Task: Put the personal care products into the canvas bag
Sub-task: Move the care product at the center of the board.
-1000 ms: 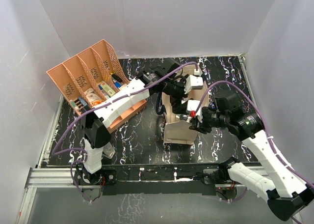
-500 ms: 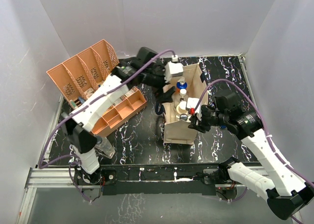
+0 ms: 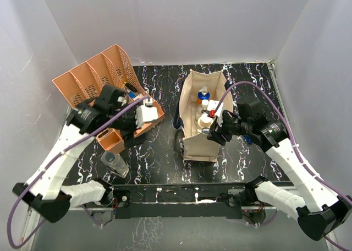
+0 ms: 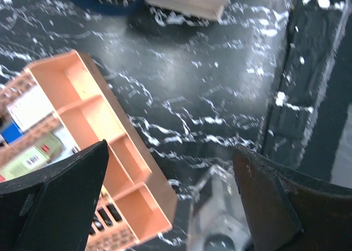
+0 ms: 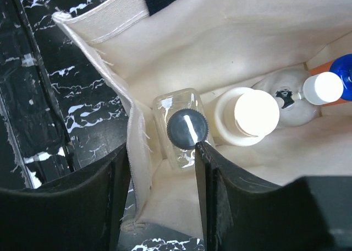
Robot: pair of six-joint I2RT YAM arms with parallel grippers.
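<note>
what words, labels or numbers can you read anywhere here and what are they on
No text can be read in any view.
Green packet in the orange tray: printed lines and what looks like a barcode, too blurred to read.
White packet beside it: nothing legible.
Clear bottle and cream bottle in the canvas bag: only the caps show, no labels visible.

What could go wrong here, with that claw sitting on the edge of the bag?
The right claw straddles the canvas bag's wall, one finger beside the dark-capped bottle. Lifting away, it might snag the fabric and tug the bag, or bump that bottle over. Another clear bottle sits near the table's front edge; the left claw could knock it off when reaching for it.
</note>
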